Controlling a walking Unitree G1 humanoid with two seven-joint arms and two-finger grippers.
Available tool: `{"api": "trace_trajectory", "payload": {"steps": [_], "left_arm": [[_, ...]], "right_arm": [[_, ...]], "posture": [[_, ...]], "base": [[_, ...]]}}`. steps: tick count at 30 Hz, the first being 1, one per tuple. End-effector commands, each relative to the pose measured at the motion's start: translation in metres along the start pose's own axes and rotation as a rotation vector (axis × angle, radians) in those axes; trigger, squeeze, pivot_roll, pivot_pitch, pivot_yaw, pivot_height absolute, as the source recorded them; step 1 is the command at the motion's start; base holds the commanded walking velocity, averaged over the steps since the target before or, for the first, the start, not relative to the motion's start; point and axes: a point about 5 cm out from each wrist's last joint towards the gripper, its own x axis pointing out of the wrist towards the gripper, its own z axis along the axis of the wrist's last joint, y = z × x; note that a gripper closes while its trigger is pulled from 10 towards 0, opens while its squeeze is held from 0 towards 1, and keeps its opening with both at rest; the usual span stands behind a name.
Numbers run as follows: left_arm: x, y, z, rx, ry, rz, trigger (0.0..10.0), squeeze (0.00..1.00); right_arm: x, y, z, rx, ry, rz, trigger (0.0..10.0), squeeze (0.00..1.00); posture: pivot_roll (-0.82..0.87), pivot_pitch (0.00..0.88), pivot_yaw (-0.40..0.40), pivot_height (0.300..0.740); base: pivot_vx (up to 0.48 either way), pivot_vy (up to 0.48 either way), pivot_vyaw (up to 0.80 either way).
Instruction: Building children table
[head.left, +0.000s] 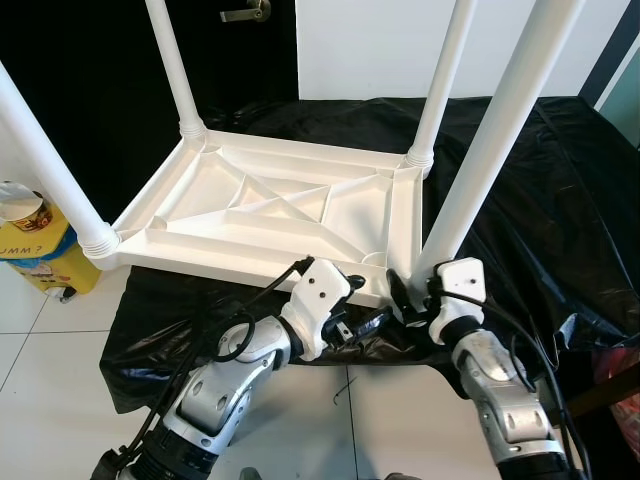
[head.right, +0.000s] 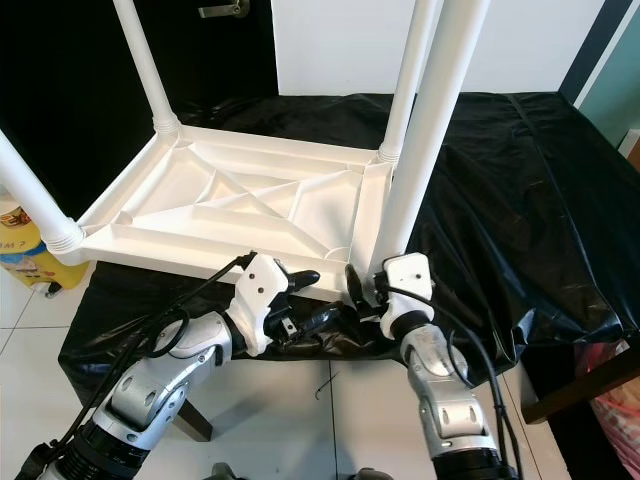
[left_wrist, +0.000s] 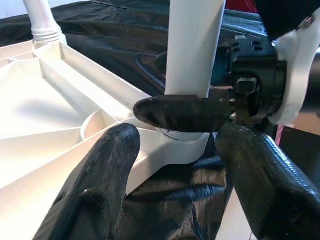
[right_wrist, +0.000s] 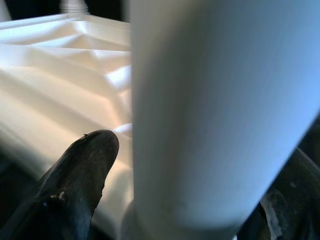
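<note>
— Where's the table sitting for you?

— I see the white table top upside down on the black sheet, ribbed underside up, with four white legs standing in its corners. The near right leg is the one I'm working at.

— What's your right gripper doing?

— My right wrist camera shows a black finger on each side of that leg, low down by its socket. The fingers bracket it closely, but I cannot tell whether they actually press on it.

— And the left?

— My left gripper is just beside the same corner, at the table's near edge. Its two fingers are spread wide apart with nothing between them. One lies near the edge of the top; I can't tell if it touches.
</note>
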Motion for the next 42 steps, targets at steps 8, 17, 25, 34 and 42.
{"api": "trace_trajectory", "payload": {"steps": [8, 17, 25, 34, 42], "left_arm": [[0.0, -0.003, -0.003, 0.012, 0.013, -0.115, 10.0, 0.0], [-0.001, -0.003, -0.003, 0.019, 0.02, -0.123, 10.0, 0.0], [-0.002, -0.005, -0.003, 0.018, 0.019, -0.124, 10.0, 0.0], [0.0, -0.007, -0.002, 0.016, 0.016, -0.125, 10.0, 0.0], [-0.003, -0.009, -0.003, 0.005, 0.018, -0.109, 10.0, 0.0]], "right_arm": [[0.006, -0.01, 0.007, -0.024, -0.044, 0.215, 10.0, 0.0], [0.013, -0.008, -0.002, -0.068, 0.004, 0.307, 5.9, 0.0], [0.011, -0.009, -0.01, -0.088, 0.025, 0.318, 0.0, 0.0], [0.009, -0.008, -0.018, -0.057, 0.048, 0.28, 10.0, 0.0], [0.008, -0.009, -0.025, -0.063, 0.088, 0.141, 10.0, 0.0]], "posture": [[-0.07, 0.033, 0.008, 0.74], [-0.05, 0.021, 0.008, 0.74], [-0.05, 0.017, 0.009, 0.74], [-0.04, 0.017, -0.001, 0.74], [-0.03, 0.03, -0.012, 0.74]], "base": [[0.0, 0.0, 0.0], [0.0, 0.0, 0.0], [0.0, 0.0, 0.0], [0.0, 0.0, 0.0], [0.0, 0.0, 0.0]]}}
